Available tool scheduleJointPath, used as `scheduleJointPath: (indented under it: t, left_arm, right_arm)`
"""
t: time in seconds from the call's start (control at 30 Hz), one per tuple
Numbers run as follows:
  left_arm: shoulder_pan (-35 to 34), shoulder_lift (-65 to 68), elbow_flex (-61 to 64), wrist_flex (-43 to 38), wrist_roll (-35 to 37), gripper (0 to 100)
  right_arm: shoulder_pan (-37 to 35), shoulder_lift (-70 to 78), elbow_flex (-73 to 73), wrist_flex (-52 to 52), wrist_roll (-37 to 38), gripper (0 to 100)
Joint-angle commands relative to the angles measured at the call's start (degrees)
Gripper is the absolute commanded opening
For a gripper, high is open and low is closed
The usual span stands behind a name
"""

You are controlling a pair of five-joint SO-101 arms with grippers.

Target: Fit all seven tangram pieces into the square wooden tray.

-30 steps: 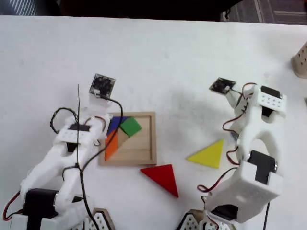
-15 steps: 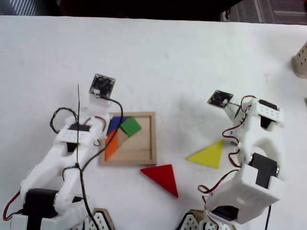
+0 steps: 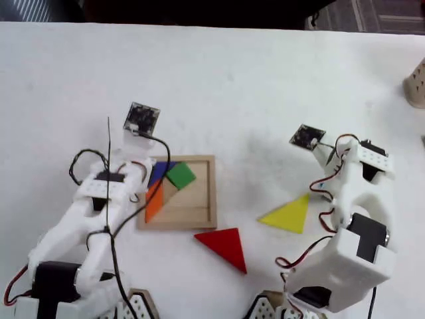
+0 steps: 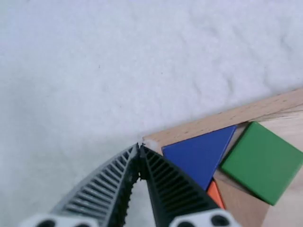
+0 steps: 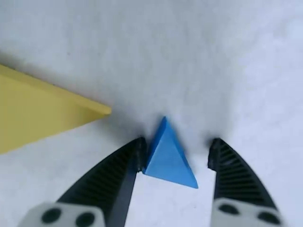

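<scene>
The square wooden tray (image 3: 207, 193) lies at mid table and holds a blue triangle (image 3: 160, 172), a green square (image 3: 180, 175) and an orange piece (image 3: 154, 201). A red triangle (image 3: 224, 246) lies in front of it and a yellow triangle (image 3: 289, 214) to its right. My left gripper (image 4: 140, 147) is shut, its tips at the tray's rim (image 4: 227, 118) by a corner, next to the blue triangle (image 4: 201, 153) and green square (image 4: 262, 161). My right gripper (image 5: 177, 142) is open around a small blue triangle (image 5: 168, 156); one finger touches it. The yellow triangle's tip (image 5: 38, 123) lies close beside.
A beige perforated object (image 3: 416, 83) stands at the table's far right edge. The left arm (image 3: 99, 199) covers the tray's left side, and the right arm (image 3: 352, 219) stands right of the yellow triangle. White table stretches behind both arms.
The right arm has drawn back slightly toward the front of the table, its wrist board shifting down in the high view. The left arm and the pieces have not moved.
</scene>
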Motion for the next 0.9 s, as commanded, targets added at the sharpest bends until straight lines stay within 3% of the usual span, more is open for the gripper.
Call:
scheduleJointPath:
  t: [0.0, 0.2, 0.5, 0.87]
  left_arm:
    - [-0.5, -0.1, -2.7, -1.5, -0.4, 2]
    - [-0.5, -0.1, -2.7, -1.5, -0.4, 2]
    - [-0.6, -0.1, -2.7, -1.5, -0.4, 2]
    - [-0.6, -0.1, -2.7, -1.5, -0.4, 2]
  right_arm:
    - [1.5, -2.4, -0.7, 0.4, 1.1, 21.9]
    - [3.9, -8.7, -0.4, 3.6, 1.4, 21.9]
    - [4.0, -8.8, 4.3, 3.2, 11.8, 21.8]
    - [4.4, -3.5, 4.2, 0.3, 11.9, 18.5]
